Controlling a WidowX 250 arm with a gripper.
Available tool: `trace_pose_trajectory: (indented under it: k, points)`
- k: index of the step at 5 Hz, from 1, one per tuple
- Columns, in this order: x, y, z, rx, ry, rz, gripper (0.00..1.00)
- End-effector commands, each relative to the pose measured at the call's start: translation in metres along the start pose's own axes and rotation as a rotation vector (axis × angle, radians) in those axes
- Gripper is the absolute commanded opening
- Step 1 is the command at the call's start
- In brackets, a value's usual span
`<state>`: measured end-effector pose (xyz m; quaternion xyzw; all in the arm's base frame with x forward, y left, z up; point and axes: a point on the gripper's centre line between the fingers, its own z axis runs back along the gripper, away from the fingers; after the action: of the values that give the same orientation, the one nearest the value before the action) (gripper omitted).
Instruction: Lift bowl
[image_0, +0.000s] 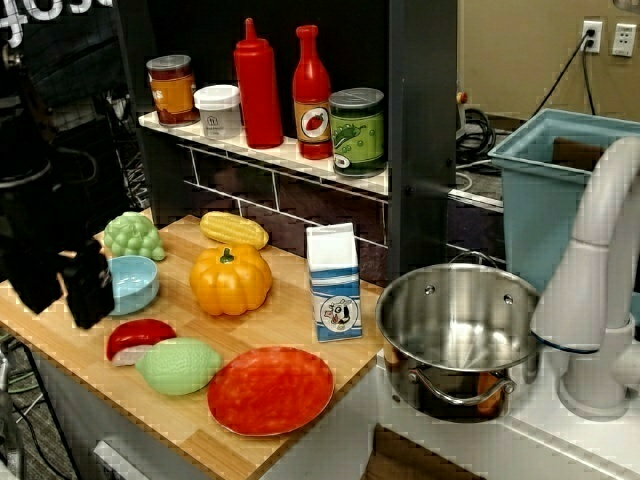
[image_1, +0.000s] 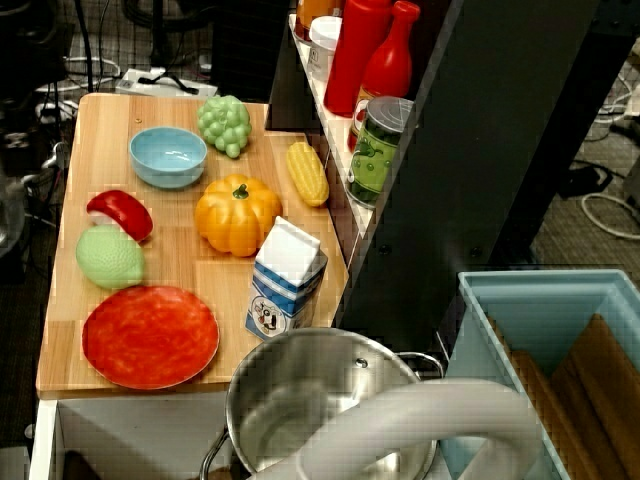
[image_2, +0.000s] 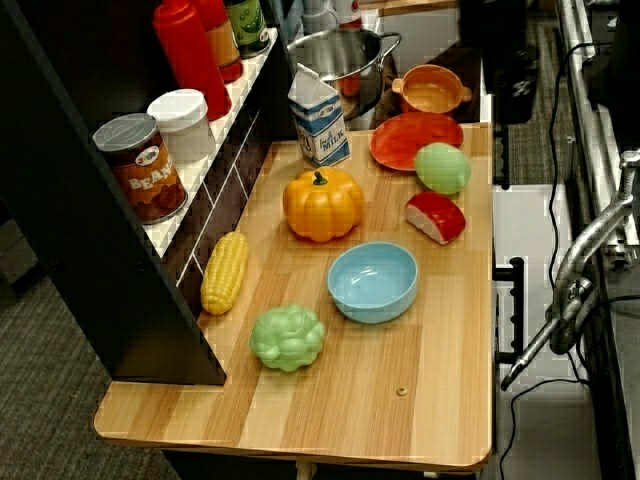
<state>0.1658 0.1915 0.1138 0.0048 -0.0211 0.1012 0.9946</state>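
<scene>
The bowl (image_0: 135, 283) is small, round and light blue. It stands upright and empty on the wooden table (image_0: 295, 335), near the left end between green grapes and a red wedge. It is unobstructed in the view from above (image_1: 168, 155) and in the view from the table's end (image_2: 372, 280). My black gripper (image_0: 62, 295) hangs blurred at the left edge of the front view. It overlaps the bowl's left rim in the picture only. Its two dark fingers point down with a gap between them and hold nothing. Nothing touches the bowl.
Around the bowl lie green grapes (image_0: 133, 236), an orange pumpkin (image_0: 230, 280), a corn cob (image_0: 233, 229), a red wedge (image_0: 140, 338) and a green fruit (image_0: 178, 365). Further right are a red plate (image_0: 270, 390), a milk carton (image_0: 333, 282) and a steel pot (image_0: 458, 320). A shelf of bottles and cans runs behind.
</scene>
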Motion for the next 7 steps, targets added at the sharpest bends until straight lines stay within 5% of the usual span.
trace_pose_trajectory:
  k: [1, 4, 7]
  points:
    - [0.025, 0.009, 0.013, 0.029, -0.062, 0.051, 1.0]
    - [0.071, 0.021, 0.002, 0.138, -0.007, -0.133, 1.0]
    - [0.072, 0.049, -0.012, 0.131, 0.018, -0.297, 1.0]
